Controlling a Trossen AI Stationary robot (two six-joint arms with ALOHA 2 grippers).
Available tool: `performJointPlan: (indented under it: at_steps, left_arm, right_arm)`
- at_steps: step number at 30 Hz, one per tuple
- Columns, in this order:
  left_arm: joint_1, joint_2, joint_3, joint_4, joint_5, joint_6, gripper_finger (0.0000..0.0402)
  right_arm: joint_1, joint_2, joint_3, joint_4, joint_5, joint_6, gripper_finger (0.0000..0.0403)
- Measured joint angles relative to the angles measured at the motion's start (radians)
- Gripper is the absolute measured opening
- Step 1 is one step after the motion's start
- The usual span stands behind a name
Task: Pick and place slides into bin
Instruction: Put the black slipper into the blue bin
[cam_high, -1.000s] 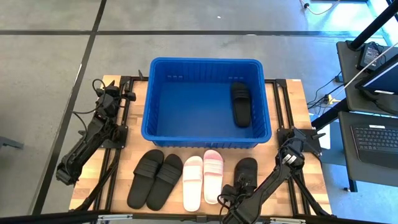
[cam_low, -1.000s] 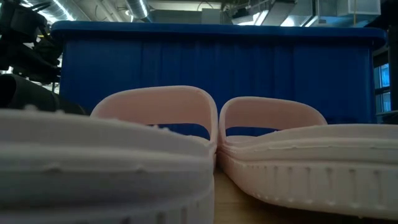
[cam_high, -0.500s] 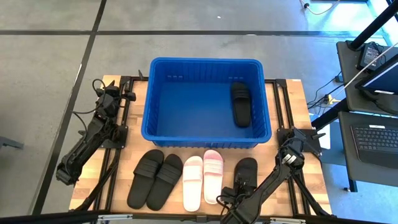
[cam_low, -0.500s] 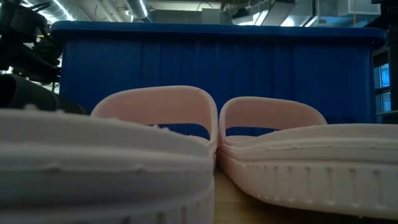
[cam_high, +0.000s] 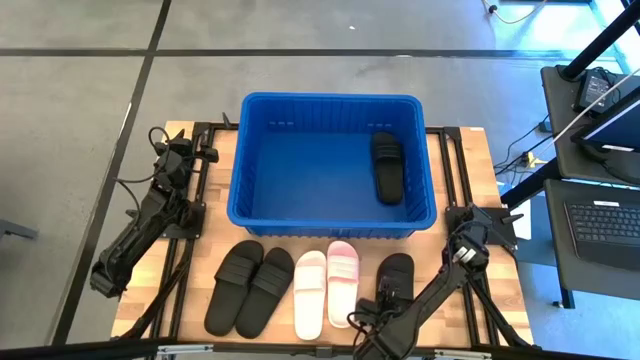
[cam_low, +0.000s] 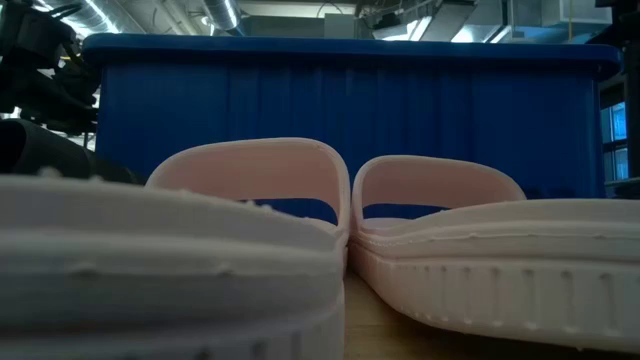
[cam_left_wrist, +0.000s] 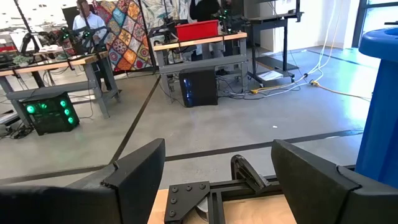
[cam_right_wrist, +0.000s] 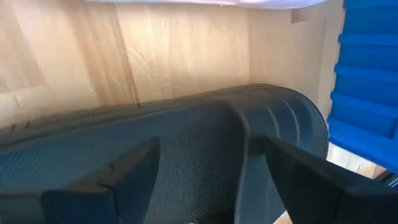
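The blue bin (cam_high: 330, 160) stands at the table's far middle, with one black slide (cam_high: 387, 167) lying flat in its right part. On the table in front of it lie a black pair (cam_high: 248, 288), a pale pink/white pair (cam_high: 326, 287) and a single black slide (cam_high: 395, 280). My right gripper (cam_high: 385, 305) is open low over this single slide's near half; in the right wrist view (cam_right_wrist: 211, 186) one finger stands over the footbed (cam_right_wrist: 180, 149) and one over the strap (cam_right_wrist: 280, 124). My left gripper (cam_high: 180, 148) is open and empty at the table's far left. My right gripper comes at the single black slide from the near side, slanting down, with its fingers apart over the footbed and the strap's edge (cam_right_wrist: 244, 149). I cannot tell whether the fingers touch the slide. The slide lies flat on the table.
The bin's near wall (cam_right_wrist: 367, 93) rises just beyond the single slide's toe. The pink pair (cam_low: 330, 230) lies close on its left. Metal frame rails (cam_high: 455, 180) run beside the bin. Desks and a person show in the room beyond (cam_left_wrist: 87, 18).
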Motion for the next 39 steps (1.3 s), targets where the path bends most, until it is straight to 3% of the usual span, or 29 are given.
performJointPlan:
  at_steps: [11,21,25,39]
  left_arm:
    - [0.0,0.0,0.0,0.0,0.0,-0.035,0.029]
    - [0.0,0.0,0.0,0.0,0.0,-0.072,0.029]
    - [0.0,0.0,0.0,0.0,0.0,-0.072,0.029]
    - [0.0,0.0,0.0,0.0,0.019,-0.069,0.029]
  right_arm:
    - [-0.011,0.001,0.0,-0.006,0.001,0.038,0.0177]
    - [-0.013,0.001,0.0,-0.004,-0.037,0.113,0.001]
    - [-0.016,0.003,0.0,0.013,-0.068,0.185,0.0006]
    - [-0.068,-0.001,0.047,0.001,-0.092,0.179,0.0002]
